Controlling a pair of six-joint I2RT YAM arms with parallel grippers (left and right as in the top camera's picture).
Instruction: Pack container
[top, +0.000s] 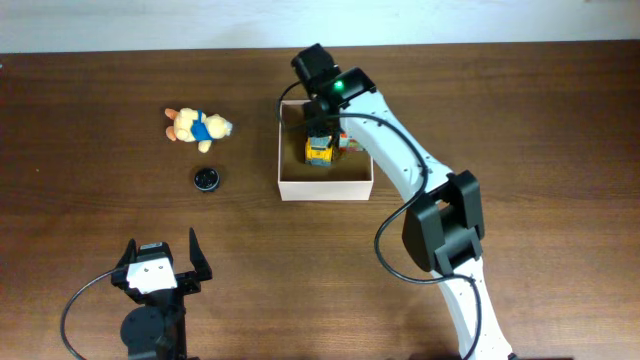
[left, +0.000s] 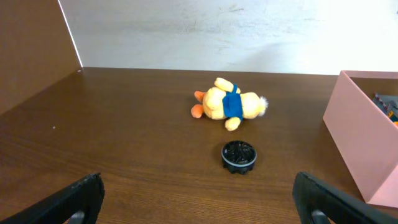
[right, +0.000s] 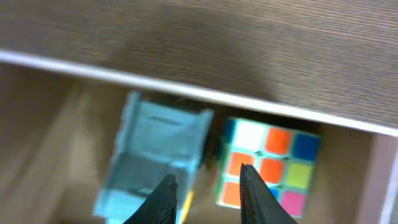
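Observation:
The container (top: 325, 188), a square cream box, stands in the middle of the table, and its pink-looking wall (left: 357, 137) shows at the right of the left wrist view. Inside lie a yellow and light-blue toy truck (top: 320, 150) (right: 158, 155) and a colour cube (top: 349, 143) (right: 270, 162), side by side against the rim (right: 186, 87). My right gripper (top: 322, 118) (right: 208, 177) hangs over them, its jaws a narrow gap apart with nothing between them. My left gripper (top: 163, 245) (left: 202, 199) rests near the front edge, wide open and empty.
A yellow plush toy with a blue shirt (top: 197, 126) (left: 229, 104) lies on the table left of the container. A small black ridged disc (top: 207, 178) (left: 239, 155) sits just in front of the plush. The right arm reaches in from the front right.

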